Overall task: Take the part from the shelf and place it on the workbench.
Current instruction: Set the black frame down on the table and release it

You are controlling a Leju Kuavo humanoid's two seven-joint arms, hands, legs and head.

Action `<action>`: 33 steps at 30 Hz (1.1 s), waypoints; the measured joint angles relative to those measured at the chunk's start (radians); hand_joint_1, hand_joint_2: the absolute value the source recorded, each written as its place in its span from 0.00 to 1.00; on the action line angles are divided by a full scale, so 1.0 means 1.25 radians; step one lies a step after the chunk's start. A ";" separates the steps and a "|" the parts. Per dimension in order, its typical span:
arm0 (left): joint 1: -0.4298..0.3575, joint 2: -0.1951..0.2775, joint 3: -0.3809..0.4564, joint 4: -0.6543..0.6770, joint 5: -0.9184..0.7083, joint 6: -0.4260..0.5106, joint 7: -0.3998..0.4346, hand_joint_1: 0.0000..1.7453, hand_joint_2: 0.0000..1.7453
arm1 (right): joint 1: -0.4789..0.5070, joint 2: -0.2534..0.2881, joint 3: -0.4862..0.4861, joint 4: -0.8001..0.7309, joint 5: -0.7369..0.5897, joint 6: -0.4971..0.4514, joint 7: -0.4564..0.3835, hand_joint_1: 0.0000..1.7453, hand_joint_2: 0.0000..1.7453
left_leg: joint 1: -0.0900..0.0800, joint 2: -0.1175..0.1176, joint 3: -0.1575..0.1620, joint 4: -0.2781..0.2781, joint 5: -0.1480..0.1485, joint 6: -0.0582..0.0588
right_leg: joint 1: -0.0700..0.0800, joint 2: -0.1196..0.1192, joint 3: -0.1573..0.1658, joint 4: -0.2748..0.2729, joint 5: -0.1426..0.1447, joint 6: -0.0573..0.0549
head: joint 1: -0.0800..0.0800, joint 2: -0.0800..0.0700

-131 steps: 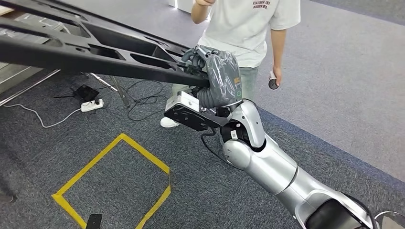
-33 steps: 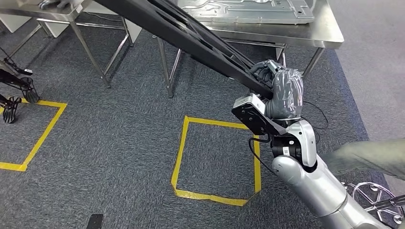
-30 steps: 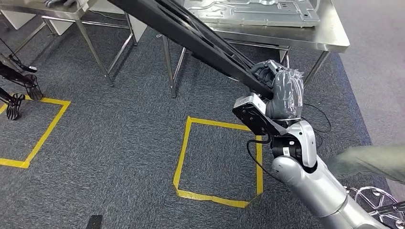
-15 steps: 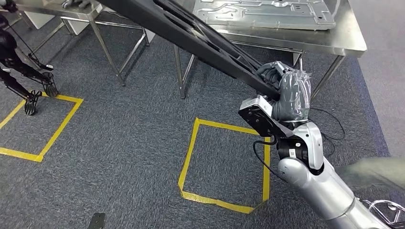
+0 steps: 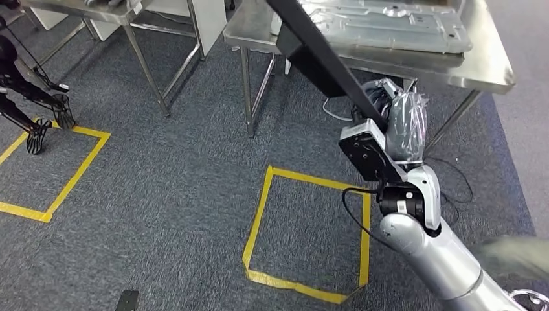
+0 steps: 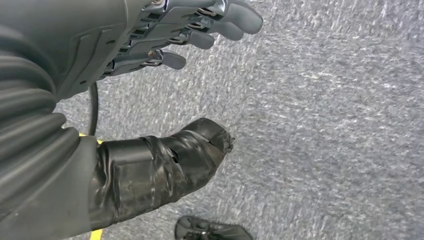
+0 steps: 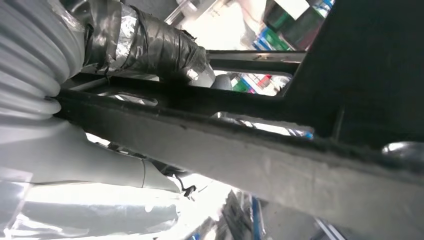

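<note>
Black frame part (image 5: 317, 55) is gripped at its lower end by the right hand (image 5: 396, 123), fingers wrapped around it, and slants up over the steel tabletop (image 5: 492, 68). Left hand (image 6: 150, 35) hangs empty, fingers apart. Carrying step; next, lower the part flat onto the tabletop.

The part (image 5: 317, 55) is matt black. The right hand (image 5: 404, 123) is grey under clear, shiny wrap, on a silver arm (image 5: 427, 249). The worktop (image 5: 482, 68) is bare brushed steel. The carpet (image 5: 162, 194) is speckled dark grey, marked with yellow tape squares (image 5: 259, 207). The left hand (image 6: 100, 50) is grey, its fingers (image 6: 235, 27) lighter at the tips.
</note>
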 joint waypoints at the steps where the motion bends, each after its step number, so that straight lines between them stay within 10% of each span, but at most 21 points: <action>1: 0.000 0.000 -0.001 0.000 0.000 0.000 0.000 0.00 1.00 | 0.001 -0.003 -0.003 -0.001 0.000 -0.002 0.001 1.00 1.00 | 0.000 -0.001 0.008 -0.002 -0.006 0.004 | -0.001 0.001 -0.032 0.048 -0.011 0.002 | 0.002 0.000; 5: 0.002 0.000 -0.005 0.000 0.001 -0.001 0.000 0.00 1.00 | 0.013 -0.015 -0.013 -0.003 0.000 -0.008 0.011 1.00 1.00 | -0.001 -0.010 0.047 -0.003 -0.036 0.009 | 0.000 0.001 -0.143 0.154 -0.058 0.005 | 0.004 0.000; 10: 0.004 -0.002 -0.007 0.000 0.001 0.003 0.002 0.00 1.00 | 0.023 -0.029 -0.030 -0.012 0.002 -0.013 0.018 1.00 1.00 | -0.002 -0.019 0.096 -0.005 -0.078 -0.004 | 0.016 0.004 -0.119 -0.038 0.109 -0.021 | 0.003 0.000; 13: 0.003 -0.001 -0.009 0.000 0.003 0.008 0.006 0.00 1.00 | 0.026 -0.035 -0.041 -0.024 0.005 -0.017 0.024 1.00 1.00 | -0.003 -0.018 0.099 0.002 -0.081 -0.017 | 0.015 0.004 -0.105 -0.054 0.112 -0.030 | 0.002 0.000; 20: 0.001 0.007 -0.011 0.000 0.002 0.011 0.010 0.00 1.00 | 0.036 -0.040 -0.056 -0.036 0.013 -0.017 0.028 1.00 1.00 | 0.003 -0.007 -0.052 0.209 -0.142 -0.041 | 0.005 0.005 -0.044 -0.071 0.074 -0.043 | 0.001 0.000; 25: 0.003 0.012 -0.012 0.000 0.004 0.012 0.011 0.00 1.00 | 0.042 -0.044 -0.066 -0.040 0.019 -0.021 0.039 1.00 1.00 | 0.004 0.001 -0.028 0.022 0.009 -0.038 | 0.003 0.006 -0.001 -0.063 0.033 -0.024 | 0.001 0.000; 30: 0.001 0.011 -0.013 0.000 0.008 0.013 0.011 0.00 1.00 | 0.048 -0.060 -0.085 -0.055 0.025 -0.027 0.053 1.00 1.00 | 0.001 -0.001 -0.017 0.008 0.014 -0.010 | 0.002 0.007 -0.010 -0.038 0.003 -0.001 | 0.003 0.000; 33: 0.000 0.011 -0.013 0.000 0.009 0.013 0.011 0.00 1.00 | 0.052 -0.074 -0.100 -0.061 0.028 -0.029 0.060 1.00 1.00 | 0.000 -0.002 -0.005 0.005 0.004 0.001 | 0.001 0.007 -0.094 0.108 -0.050 0.006 | 0.004 0.000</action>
